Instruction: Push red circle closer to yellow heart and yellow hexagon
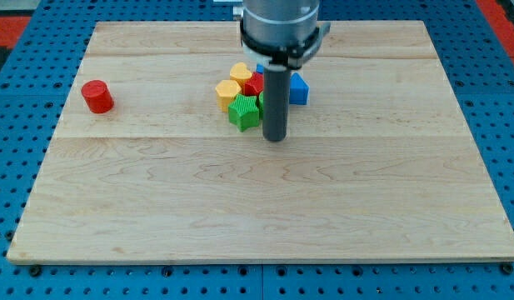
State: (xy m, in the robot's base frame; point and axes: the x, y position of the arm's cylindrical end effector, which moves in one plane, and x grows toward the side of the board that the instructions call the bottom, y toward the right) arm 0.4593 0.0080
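Observation:
The red circle (97,96) is a short red cylinder standing alone near the view's left edge of the wooden board (265,208). A tight cluster sits at the upper middle: the yellow hexagon (227,92), the yellow heart (241,72) just above it, a red block (254,84) and a green star-like block (244,112). A blue block (298,88) lies on the cluster's right. My tip (276,137) rests on the board just right of the green block, at the cluster's lower right, far from the red circle. The rod hides part of the cluster.
The board lies on a blue perforated table (15,125). The arm's grey body (281,25) hangs over the board's top middle, hiding part of the top edge.

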